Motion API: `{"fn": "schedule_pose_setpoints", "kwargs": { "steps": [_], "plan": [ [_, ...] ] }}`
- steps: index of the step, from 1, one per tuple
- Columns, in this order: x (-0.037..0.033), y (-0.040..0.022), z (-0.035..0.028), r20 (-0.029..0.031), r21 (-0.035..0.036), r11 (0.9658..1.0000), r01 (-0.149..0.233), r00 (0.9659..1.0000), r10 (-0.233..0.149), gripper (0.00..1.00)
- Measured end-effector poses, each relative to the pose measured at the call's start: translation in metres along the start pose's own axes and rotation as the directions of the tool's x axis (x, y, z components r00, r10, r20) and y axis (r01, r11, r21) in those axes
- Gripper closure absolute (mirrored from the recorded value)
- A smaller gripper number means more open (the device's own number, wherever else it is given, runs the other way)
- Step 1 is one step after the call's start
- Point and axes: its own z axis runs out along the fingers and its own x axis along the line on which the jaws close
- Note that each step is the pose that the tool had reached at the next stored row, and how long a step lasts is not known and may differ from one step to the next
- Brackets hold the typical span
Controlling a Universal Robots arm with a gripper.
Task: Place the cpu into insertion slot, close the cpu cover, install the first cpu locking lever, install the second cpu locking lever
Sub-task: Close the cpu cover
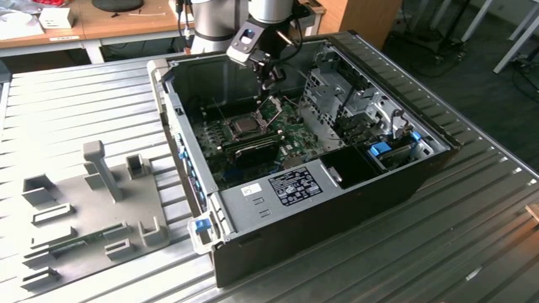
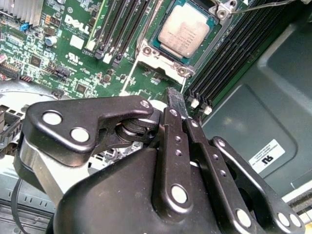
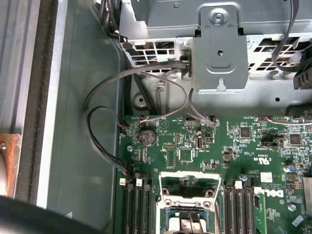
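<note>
The cpu (image 2: 186, 30) lies flat in the insertion slot (image 2: 163, 63), the empty gripper (image 2: 174, 98) has its fingers together close by, and the thin, stiff cpu cover (image 1: 271, 108) stands open, probably best pushed at its free edge.

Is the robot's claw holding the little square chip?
No, in the second wrist view the cpu lies in the insertion slot, away from the gripper.
</note>
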Motion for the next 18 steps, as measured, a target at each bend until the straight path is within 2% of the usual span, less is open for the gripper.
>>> {"fn": "schedule_pose_setpoints", "kwargs": {
  "steps": [18],
  "plan": [
    [0.0,0.0041,0.0003,0.0,0.0,1.0,0.0,1.0,0.0,0.9]
  ]
}}
